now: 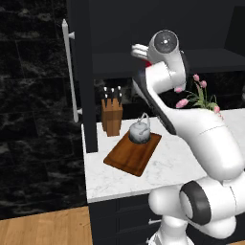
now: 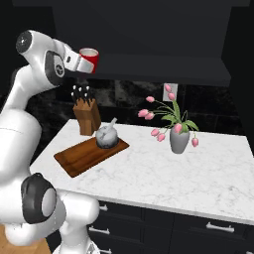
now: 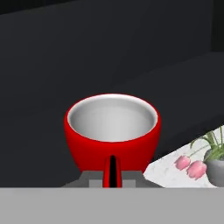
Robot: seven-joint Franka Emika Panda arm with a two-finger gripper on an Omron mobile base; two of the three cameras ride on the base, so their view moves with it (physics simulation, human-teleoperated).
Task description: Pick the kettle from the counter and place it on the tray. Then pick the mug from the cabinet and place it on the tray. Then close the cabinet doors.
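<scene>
The cabinet [image 2: 149, 30] hangs dark above the counter [image 2: 163, 168], its shelf running across the back, and one of the cabinet doors [image 1: 79, 72] stands swung out at the left in the left base view, so closing is not yet done. On the counter's left part lies the tray [image 2: 79, 156], with the kettle [image 2: 107, 137] already resting on its far end, just in front of the knife block [image 2: 87, 116]. A vase of pink flowers [image 2: 179, 139] stands further right, well apart from the tray.

The mug [image 2: 89, 59] is up at shelf height, held at the front of the cabinet, clear of the counter. The gripper [image 3: 112, 181] is closed on the mug's handle, which in the hand view rises thin and upright between the fingertips, the mug's white inside facing up.

What the coming move turns on: the tray lies almost straight below the held mug and slightly nearer, its free near end open beside the kettle. I judge the carry to be mainly downward, aiming at that bare near end so the mug clears the kettle's handle
</scene>
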